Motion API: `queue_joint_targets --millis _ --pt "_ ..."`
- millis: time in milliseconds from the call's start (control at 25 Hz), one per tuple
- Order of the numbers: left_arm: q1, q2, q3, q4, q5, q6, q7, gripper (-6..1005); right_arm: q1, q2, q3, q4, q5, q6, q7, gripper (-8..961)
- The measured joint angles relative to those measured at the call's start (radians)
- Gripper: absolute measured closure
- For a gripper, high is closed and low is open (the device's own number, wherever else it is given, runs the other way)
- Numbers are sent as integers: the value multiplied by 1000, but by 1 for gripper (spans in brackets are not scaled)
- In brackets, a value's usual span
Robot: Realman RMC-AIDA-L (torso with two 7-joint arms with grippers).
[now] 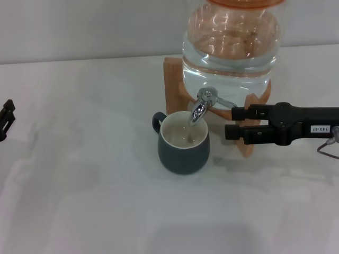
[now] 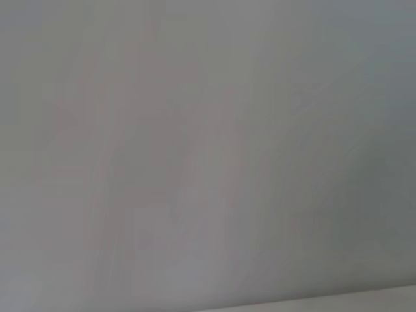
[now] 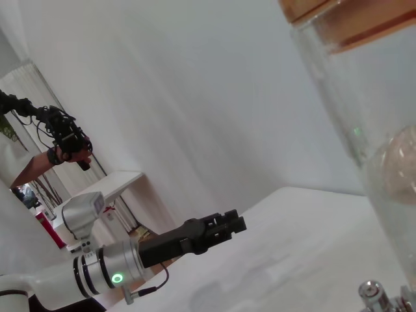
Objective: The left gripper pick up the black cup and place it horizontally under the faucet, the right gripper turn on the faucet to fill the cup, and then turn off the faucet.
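Head view: the black cup (image 1: 183, 144) stood upright on the white table (image 1: 79, 185), directly beneath the spout of the faucet (image 1: 204, 103) on the clear water jar (image 1: 230, 47), which sat in its wooden stand (image 1: 174, 79). A thin stream appeared to run from the spout into the cup's cream interior, so filling seemed to be under way, though the water level could not be read. The right gripper (image 1: 233, 123) lay level beside the faucet lever, its two fingers parted, holding nothing, their tips just short of the lever. The left gripper (image 1: 6, 119) was parked at the table's far left edge, well apart from the cup; in the right wrist view the left gripper (image 3: 235, 223) showed fingers partly open and empty. By this evidence, cup placement was complete; filling and closing the faucet remained.
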Motion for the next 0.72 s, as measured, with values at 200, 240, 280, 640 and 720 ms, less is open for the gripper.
queue_joint_targets --millis 200,240,280,640,720 --pt "3 1 0 4 0 0 0 471 0 -3 1 -5 2 10 0 113" --pt "4 2 0 4 0 0 1 471 0 -3 2 -7 3 13 0 113" --pt "4 2 0 4 0 0 1 471 0 -3 2 -8 4 19 0 113" --pt "5 3 0 10 0 0 2 471 -4 -7 39 -1 -5 25 -6 112" --pt "5 2 0 10 0 -3 0 471 -5 -6 39 -1 -17 11 -7 112"
